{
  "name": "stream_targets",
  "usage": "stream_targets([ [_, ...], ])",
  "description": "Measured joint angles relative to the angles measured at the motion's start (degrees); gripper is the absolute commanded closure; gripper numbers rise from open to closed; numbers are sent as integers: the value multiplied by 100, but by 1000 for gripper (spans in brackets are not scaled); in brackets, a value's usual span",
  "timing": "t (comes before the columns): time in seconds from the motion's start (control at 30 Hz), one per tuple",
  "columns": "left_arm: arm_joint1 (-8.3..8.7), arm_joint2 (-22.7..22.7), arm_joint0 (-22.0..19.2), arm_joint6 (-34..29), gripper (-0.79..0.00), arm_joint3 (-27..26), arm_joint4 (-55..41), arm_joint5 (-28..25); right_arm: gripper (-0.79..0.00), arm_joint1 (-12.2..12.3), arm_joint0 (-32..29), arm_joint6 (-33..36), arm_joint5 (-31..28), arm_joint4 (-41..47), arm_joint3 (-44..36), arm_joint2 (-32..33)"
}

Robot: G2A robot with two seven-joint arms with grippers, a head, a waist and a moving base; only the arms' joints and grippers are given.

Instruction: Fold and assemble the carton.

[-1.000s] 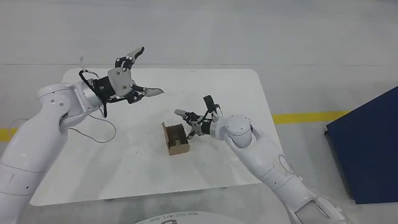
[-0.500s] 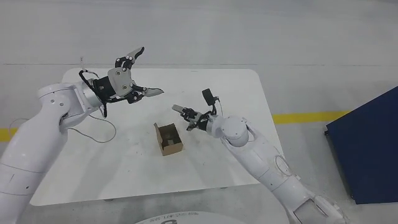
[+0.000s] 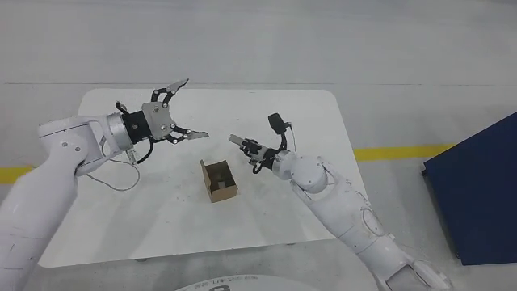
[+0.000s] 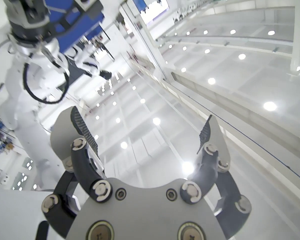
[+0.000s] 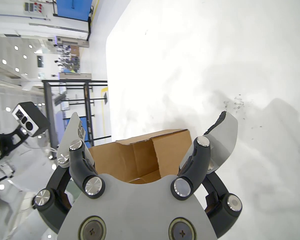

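The carton (image 3: pixel 219 180) stands near the middle of the white tabletop (image 3: pixel 283 210), a little towards the front edge. It is plain brown cardboard, resting on its base with the top open, so the top view looks down into its dark inside. One side panel stands slightly higher than the other walls. Nothing holds it, and neither claw touches it.

The right claw (image 3: pixel 246 147) hangs just behind and to the right of the carton, with a strip of bare tabletop between them. Its fingers are spread apart and hold nothing. In the right wrist view the right claw (image 5: pixel 150 119) points at the carton (image 5: pixel 140 156), whose open brown walls and inner fold show between the two fingers. The tabletop (image 5: pixel 190 51) beyond it bears small dark scuff marks.

The left claw (image 3: pixel 194 109) is over the left rear part of the tabletop, well apart from the carton. Its fingers are splayed wide and empty. In the left wrist view the left claw (image 4: pixel 142 116) is turned upward, towards a high ceiling with rows of round lamps; the ridged pads (image 4: pixel 83 128) face each other across a broad gap.

On the floor to the right of the tabletop stands a dark blue panel (image 3: pixel 477 186), with a yellow line (image 3: pixel 396 153) running towards it.
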Motion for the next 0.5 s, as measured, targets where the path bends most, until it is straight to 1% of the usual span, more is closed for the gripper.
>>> stream_targets([
  [0.07, 103, -364, 413, 187, -785, -481, 267, 218, -785, -10, -13, -127, 29, -358, -43, -90],
  [0.1, 161, -539, 643, 262, -785, -830, 513, 371, -785, -17, -27, -185, 42, -490, -71, -129],
  [0.17, 248, -706, 954, 239, -785, -1388, 1092, 638, -785, -28, -48, -257, 55, -602, -100, -162],
  [0.2, 302, -756, 1120, 139, -785, -1697, 1551, 756, -785, -34, -57, -292, 57, -640, -109, -168],
  [0.23, 337, -759, 1218, 54, -785, -1876, 1934, 753, -785, -39, -62, -321, 57, -658, -109, -167],
  [0.3, 384, -696, 1371, -138, -785, -2017, 2627, 540, -785, -51, -86, -414, 58, -643, -99, -146],
  [0.33, 387, -639, 1446, -325, -785, -1980, 2926, 277, -785, -60, -117, -497, 40, -602, -92, -123],
  [0.4, 375, -601, 1499, -688, -785, -1882, 3031, -151, -785, -72, -197, -660, -19, -501, -77, -62],
  [0.43, 371, -601, 1500, -787, -785, -1875, 2907, -266, -785, -78, -256, -785, -51, -393, -69, -8],
  [0.5, 371, -604, 1496, -652, -785, -1883, 2791, -130, -785, -80, -282, -839, -62, -338, -66, 19],
])
